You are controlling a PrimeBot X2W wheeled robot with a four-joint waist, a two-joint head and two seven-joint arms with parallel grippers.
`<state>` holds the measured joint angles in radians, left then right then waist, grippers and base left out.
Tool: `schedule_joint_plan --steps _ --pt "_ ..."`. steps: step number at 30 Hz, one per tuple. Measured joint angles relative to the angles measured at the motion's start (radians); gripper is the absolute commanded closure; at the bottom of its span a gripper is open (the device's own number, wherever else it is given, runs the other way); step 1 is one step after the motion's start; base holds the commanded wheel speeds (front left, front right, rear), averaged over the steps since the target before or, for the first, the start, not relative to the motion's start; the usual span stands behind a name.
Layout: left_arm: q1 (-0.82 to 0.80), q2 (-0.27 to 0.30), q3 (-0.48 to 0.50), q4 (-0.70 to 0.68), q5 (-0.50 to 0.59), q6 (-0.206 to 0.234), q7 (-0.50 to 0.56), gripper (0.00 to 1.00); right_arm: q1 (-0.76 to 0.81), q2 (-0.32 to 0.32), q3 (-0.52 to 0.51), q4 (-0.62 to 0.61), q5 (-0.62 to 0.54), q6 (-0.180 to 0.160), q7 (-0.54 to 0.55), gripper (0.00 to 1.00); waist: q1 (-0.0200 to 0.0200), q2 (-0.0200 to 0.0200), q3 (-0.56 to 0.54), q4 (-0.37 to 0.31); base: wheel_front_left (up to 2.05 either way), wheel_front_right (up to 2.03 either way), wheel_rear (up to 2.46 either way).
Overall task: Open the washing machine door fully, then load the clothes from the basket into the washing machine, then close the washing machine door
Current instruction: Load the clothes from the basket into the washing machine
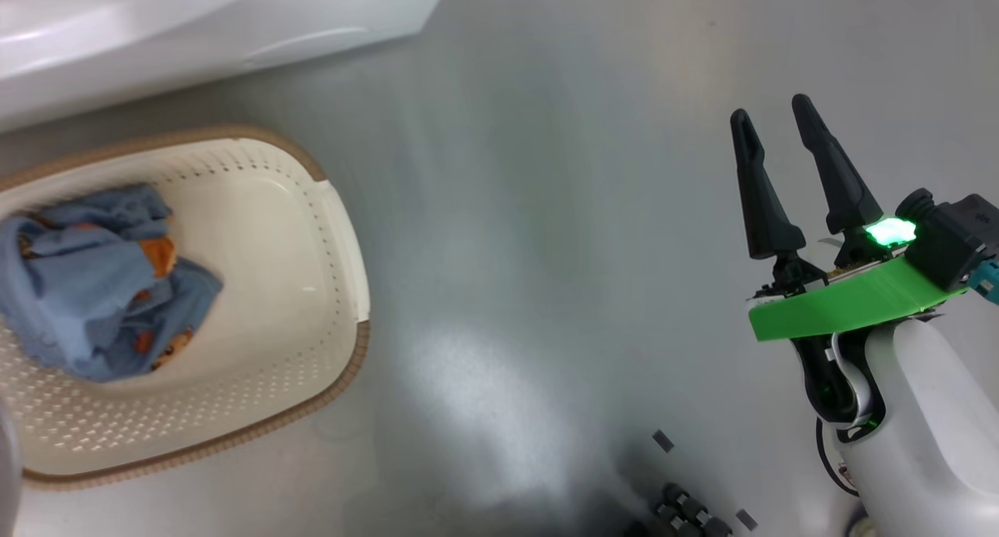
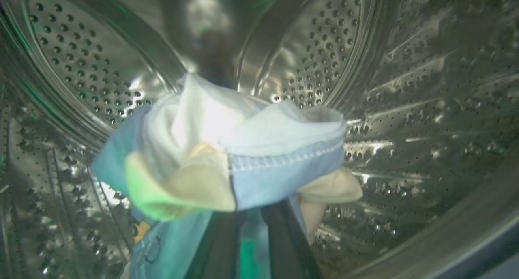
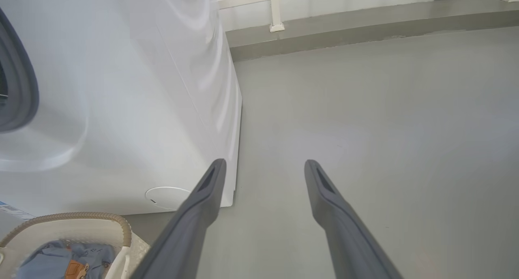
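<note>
Left wrist view: one cream garment (image 2: pixel 211 149) with a stitched blue trim is bunched at the centre of the frame, inside the steel drum (image 2: pixel 81 68) of the washing machine (image 1: pixel 195 22). Rows of small holes cover the drum wall all around it. The left gripper (image 2: pixel 251 234) rises from 6 o'clock, its two dark fingers close together and clamped on the cloth, which spills over their tips and hangs down toward 7 o'clock. Whether the cloth touches the drum wall cannot be told.

Head view: one cream basket (image 1: pixel 343 209) with perforated sides and a brown woven-look rim sits on the floor (image 1: pixel 546 248) at 9 o'clock. It holds one light blue garment (image 1: pixel 101 287) with small orange prints, crumpled against the side of the basket toward 9 o'clock; the rest of the basket floor is bare. That makes two garments, one in the drum and one in the basket. The white body of the machine fills the corner at 11 o'clock, just beyond the basket.

The right gripper (image 1: pixel 771 109) is at 3 o'clock, well apart from the basket, over grey floor, its two dark fingers spread apart and holding nothing.

Right wrist view: a curve of grey gasket (image 3: pixel 20 88) at 9 o'clock, one round filter cap (image 3: pixel 168 198) low on the machine front at 7 o'clock, the basket below it, and a white railing (image 3: pixel 275 7) at 12 o'clock
</note>
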<state>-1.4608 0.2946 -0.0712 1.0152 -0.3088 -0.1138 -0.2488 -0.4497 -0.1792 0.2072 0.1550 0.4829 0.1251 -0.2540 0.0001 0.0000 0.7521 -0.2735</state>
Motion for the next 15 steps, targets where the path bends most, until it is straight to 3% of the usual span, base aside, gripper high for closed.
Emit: schedule_joint_plan --steps 4,10,11,13,15 --pt "-0.027 0.001 0.038 -0.170 0.018 0.010 -0.008 1.00 -0.018 0.008 -0.002 -0.003 -0.009 0.000 0.000 0.00 0.0000 0.0000 0.040 -0.019 0.00 0.00 0.00" --pt "0.017 -0.008 0.083 -0.202 0.052 0.036 -0.008 0.99 -0.021 0.009 0.007 -0.001 -0.009 0.000 0.000 0.00 0.0000 0.0000 0.038 -0.017 0.00 0.00 0.00" --pt "0.022 -0.009 0.087 -0.201 0.059 0.038 -0.008 0.87 -0.022 0.009 0.009 -0.001 -0.009 0.000 0.000 0.00 0.0000 0.0000 0.035 -0.015 0.00 0.00 0.00" --pt "0.023 -0.013 0.098 -0.173 0.061 0.044 -0.008 0.78 -0.022 0.009 0.011 0.000 -0.009 0.000 0.000 0.00 0.0000 0.0000 0.029 -0.012 0.00 0.00 0.00" --pt "0.022 -0.019 0.101 -0.105 0.063 0.045 -0.007 0.00 -0.022 0.007 0.012 0.004 -0.009 0.000 0.000 0.00 -0.0001 0.0000 0.021 -0.009 0.00 0.00 0.00"
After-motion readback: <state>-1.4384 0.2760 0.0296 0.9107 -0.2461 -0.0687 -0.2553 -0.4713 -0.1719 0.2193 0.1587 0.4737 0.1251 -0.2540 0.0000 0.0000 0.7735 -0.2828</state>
